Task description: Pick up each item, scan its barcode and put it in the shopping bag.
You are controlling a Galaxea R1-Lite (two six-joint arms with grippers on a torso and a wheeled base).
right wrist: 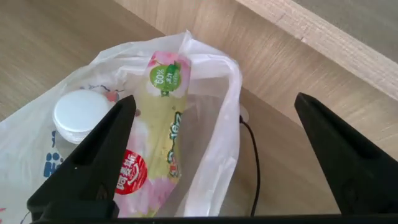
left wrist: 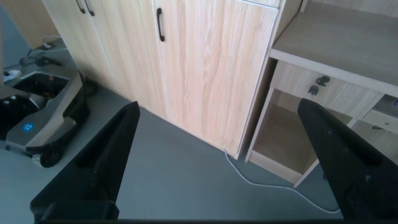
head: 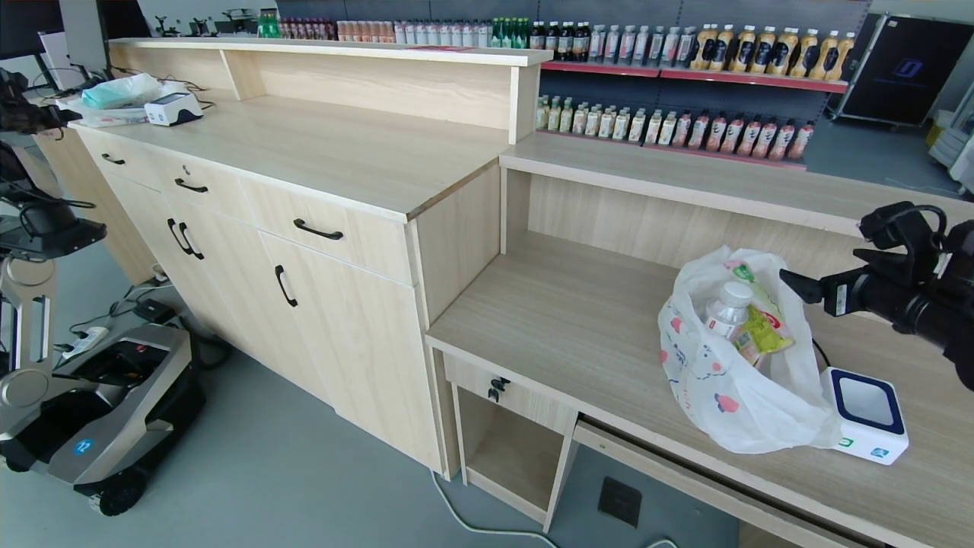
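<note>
Right hand point(right wrist: 214, 99) gapes empty above the shopping bag point(head: 730, 396), scanner point(head: 867, 415) just beside it.

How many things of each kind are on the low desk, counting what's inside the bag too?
Shopping bag: 1
Bottle: 1
Snack packet: 1
Scanner: 1
Total: 4

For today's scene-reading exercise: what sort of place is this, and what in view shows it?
Most likely a shop checkout: shelves of bottled drinks behind a wooden counter, a barcode scanner on it, and a plastic shopping bag holding a bottle and a snack packet.
</note>
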